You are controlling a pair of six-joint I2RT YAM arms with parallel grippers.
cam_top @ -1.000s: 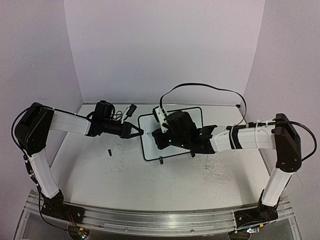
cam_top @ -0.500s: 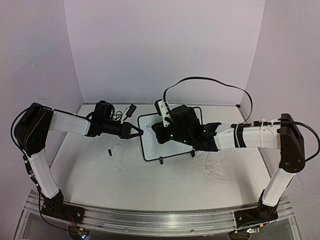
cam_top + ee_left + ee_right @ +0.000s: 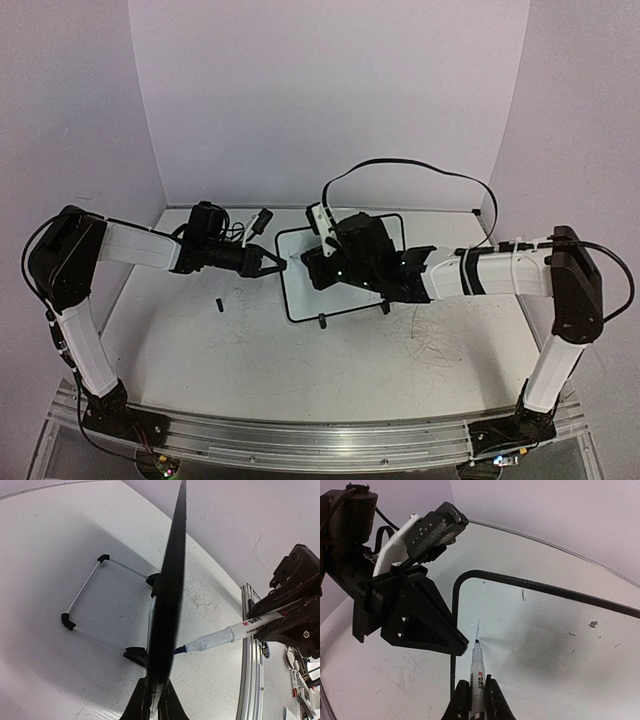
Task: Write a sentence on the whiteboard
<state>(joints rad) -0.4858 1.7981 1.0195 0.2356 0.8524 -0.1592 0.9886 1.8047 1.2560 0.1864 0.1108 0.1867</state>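
Observation:
The whiteboard (image 3: 300, 296) stands propped in the middle of the table; its black-framed face fills the right wrist view (image 3: 555, 645). My left gripper (image 3: 277, 264) is shut on its left edge, which shows edge-on as a dark blur in the left wrist view (image 3: 170, 580). My right gripper (image 3: 315, 270) is shut on a white marker (image 3: 478, 666) with a blue tip. The tip touches the board near its left side. A short thin blue stroke (image 3: 478, 628) runs up from the tip. No words of the sentence show.
A small black cap (image 3: 217, 303) lies on the table left of the board. Grey scribbles (image 3: 430, 345) mark the table to the right. The board's wire stand (image 3: 85, 600) sits behind it. A black cable (image 3: 400, 165) loops above the right arm.
My right gripper has shifted slightly down and left over the board with the marker. My left gripper has kept its hold and has not moved.

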